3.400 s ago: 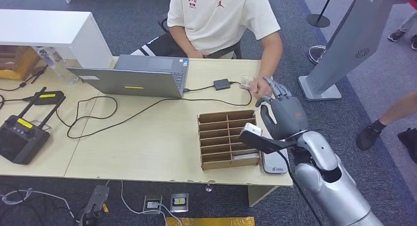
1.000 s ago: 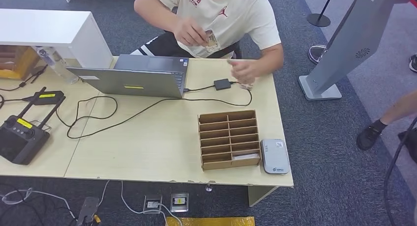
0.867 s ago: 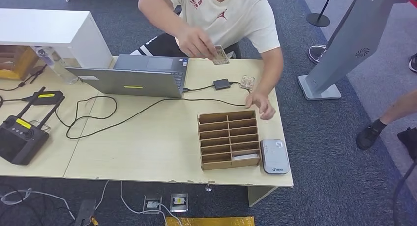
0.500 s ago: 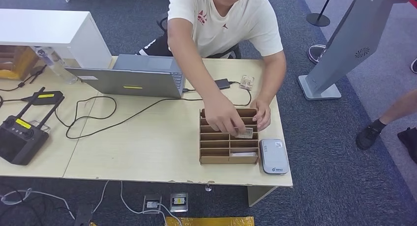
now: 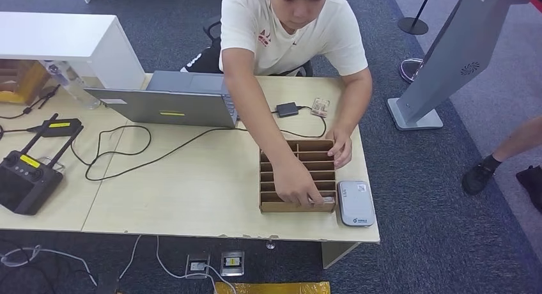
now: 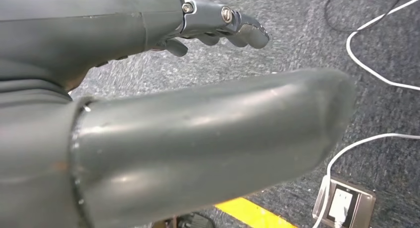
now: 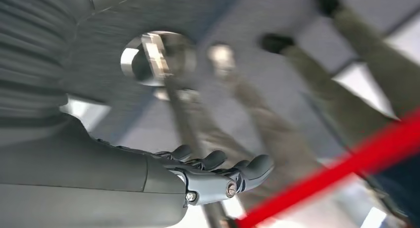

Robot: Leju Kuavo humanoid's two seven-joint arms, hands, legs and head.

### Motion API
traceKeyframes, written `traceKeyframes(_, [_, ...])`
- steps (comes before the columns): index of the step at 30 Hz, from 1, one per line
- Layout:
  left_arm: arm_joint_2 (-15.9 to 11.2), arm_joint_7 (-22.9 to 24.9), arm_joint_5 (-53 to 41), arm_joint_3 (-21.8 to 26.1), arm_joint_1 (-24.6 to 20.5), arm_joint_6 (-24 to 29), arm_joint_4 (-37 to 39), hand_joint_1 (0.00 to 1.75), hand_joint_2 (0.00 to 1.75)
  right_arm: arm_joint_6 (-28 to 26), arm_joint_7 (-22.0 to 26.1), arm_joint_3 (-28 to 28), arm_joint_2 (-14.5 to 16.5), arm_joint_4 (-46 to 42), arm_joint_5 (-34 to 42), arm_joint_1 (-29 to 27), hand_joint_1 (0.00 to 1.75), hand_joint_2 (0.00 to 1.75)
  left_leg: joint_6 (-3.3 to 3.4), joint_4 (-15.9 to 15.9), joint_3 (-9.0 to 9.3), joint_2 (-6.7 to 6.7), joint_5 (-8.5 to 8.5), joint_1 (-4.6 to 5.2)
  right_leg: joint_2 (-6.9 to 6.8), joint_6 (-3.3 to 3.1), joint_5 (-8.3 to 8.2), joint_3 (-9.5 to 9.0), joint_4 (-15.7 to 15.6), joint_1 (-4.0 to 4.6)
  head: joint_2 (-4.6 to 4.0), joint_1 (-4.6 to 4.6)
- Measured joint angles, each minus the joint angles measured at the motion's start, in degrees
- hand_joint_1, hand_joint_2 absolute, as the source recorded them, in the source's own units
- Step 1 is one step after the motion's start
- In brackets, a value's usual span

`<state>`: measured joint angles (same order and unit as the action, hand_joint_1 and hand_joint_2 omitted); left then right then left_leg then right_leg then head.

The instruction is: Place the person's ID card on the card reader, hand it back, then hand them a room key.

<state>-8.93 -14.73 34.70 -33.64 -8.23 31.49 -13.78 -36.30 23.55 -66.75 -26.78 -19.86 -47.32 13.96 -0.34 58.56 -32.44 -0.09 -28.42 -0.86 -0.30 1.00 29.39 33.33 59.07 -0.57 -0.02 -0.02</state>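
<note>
- The card organizer [image 5: 298, 177], a cardboard tray of slots, sits on the table [image 5: 192, 192] near its right end, with the grey card reader [image 5: 355, 203] just beside it on the right. Its long axis runs away from the robot toward the person.
- The person's hand [image 5: 295, 185] reaches into the nearest row of slots, at the right compartment, where a pale card edge shows by the fingers; whether it is a room key or the ID card cannot be told. Their other hand [image 5: 339, 147] rests on the tray's far right corner.
- A small card-like item [image 5: 320, 107] lies at the far edge of the table next to a dark adapter [image 5: 287, 108]; its print is too small to read.
- The right hand [image 7: 218, 176] is empty, fingers loosely apart, pointing off at a blurred background; the left hand [image 6: 218, 27] is likewise released and holds nothing, hanging over carpet and white cables.
- Judging by layout, the tray and reader lie on the robot's right side, so the right arm is likely the nearer one for any reach.
- The person's forearm covers several slots, so their contents are hidden.
</note>
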Motion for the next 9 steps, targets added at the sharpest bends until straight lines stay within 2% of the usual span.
traceKeyframes(4, [0.3,0.6,0.4,0.8,0.0,-0.1,0.2,0.00,0.00,5.0,-10.9,-1.1,3.1,2.8,-4.4,-1.5,0.00,1.75,0.00,0.0,0.04,0.04,0.00,-0.01,0.02,0.00,0.00,-0.03,0.0,0.01,0.00,0.01])
traceKeyframes(8, [0.4,1.2,0.4,0.9,0.0,-1.3,0.4,0.00,0.00,13.8,-20.8,-1.4,6.0,5.0,-8.7,-2.3,0.00,1.75,-0.01,0.0,0.05,0.03,0.01,-0.01,0.02,0.00,0.00,-0.06,0.0,0.01,0.00,0.01])
traceKeyframes(9, [0.4,1.2,0.4,0.9,0.0,-1.5,0.4,0.00,0.00,15.1,-21.9,-1.4,6.3,5.3,-9.1,-2.4,0.00,1.75,-0.01,0.0,0.04,0.03,0.01,-0.01,0.02,0.00,0.00,-0.06,0.0,0.01,0.00,0.01])
